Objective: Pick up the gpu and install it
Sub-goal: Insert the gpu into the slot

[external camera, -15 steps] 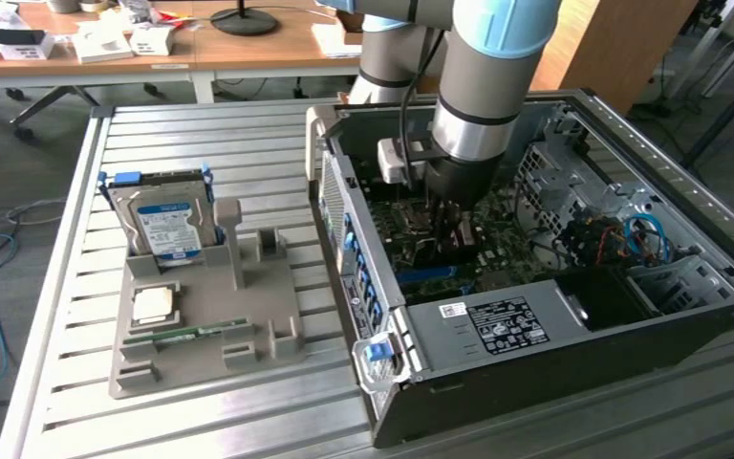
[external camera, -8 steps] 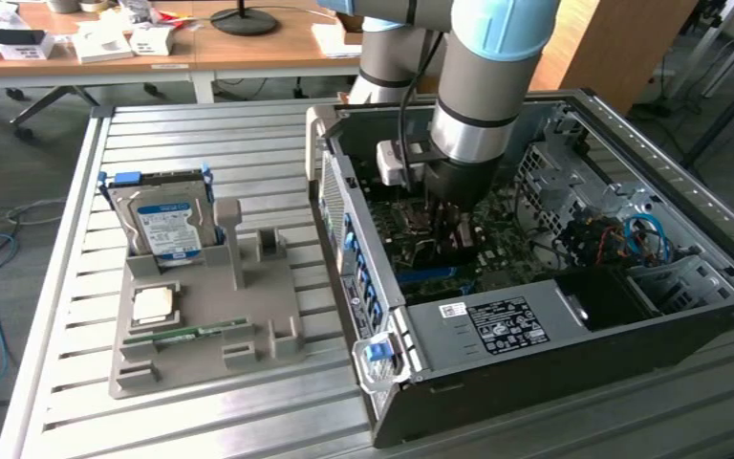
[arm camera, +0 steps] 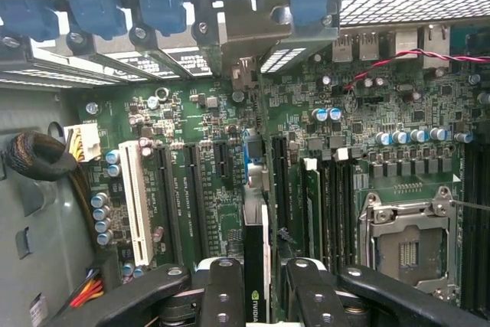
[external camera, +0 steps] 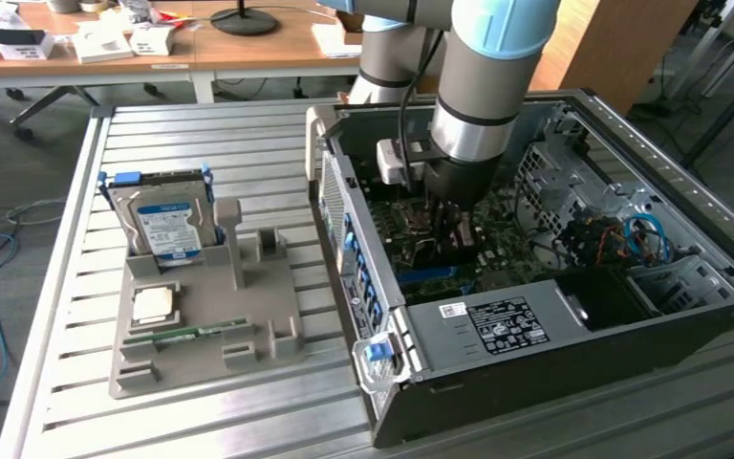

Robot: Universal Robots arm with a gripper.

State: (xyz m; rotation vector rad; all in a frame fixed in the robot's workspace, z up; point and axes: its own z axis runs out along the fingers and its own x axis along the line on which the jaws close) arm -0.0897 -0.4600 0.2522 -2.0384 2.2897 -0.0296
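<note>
The gpu is a thin dark card seen edge-on in the wrist view, with a green logo near my fingers. My gripper is shut on it, one black finger on each side. The card hangs just above the motherboard's expansion slots. Its silvery end bracket stands against the case's rear slot openings. In the exterior view my gripper reaches down inside the open computer case, close over the board.
On the table at the exterior view's left, a grey holder carries a hard drive, a processor chip and a green memory stick. Blue slot clips, a white slot, the processor socket and cables crowd the case.
</note>
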